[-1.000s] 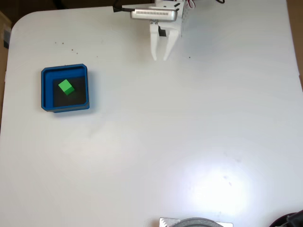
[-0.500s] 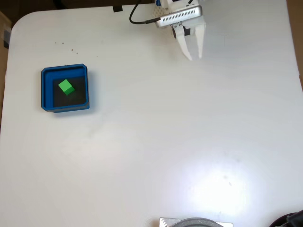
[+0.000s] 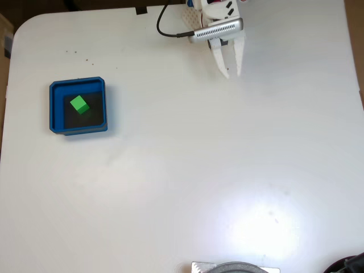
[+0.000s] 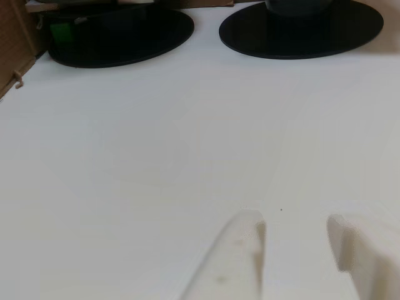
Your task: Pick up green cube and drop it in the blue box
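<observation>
In the fixed view the green cube [image 3: 79, 104] lies on the dark floor of the blue box [image 3: 77, 84], at the left of the white table. My gripper [image 3: 231, 74] hangs far from it, at the top of the table right of centre. Its white fingers point down the picture with a narrow gap and nothing between them. In the other view the two white fingertips [image 4: 245, 240] rise from the bottom edge over bare table, and the gripper [image 4: 294, 226] is open and empty.
A black cable [image 3: 166, 29] runs to the arm at the top edge. A grey round object [image 3: 236, 267] and a dark object [image 3: 350, 264] sit at the bottom edge. In the other view two black discs [image 4: 122, 34] [image 4: 300, 28] lie on the far side of the table.
The arm has swung to the right along the top of the table and tilted slightly. The green cube has stayed in the blue box.
</observation>
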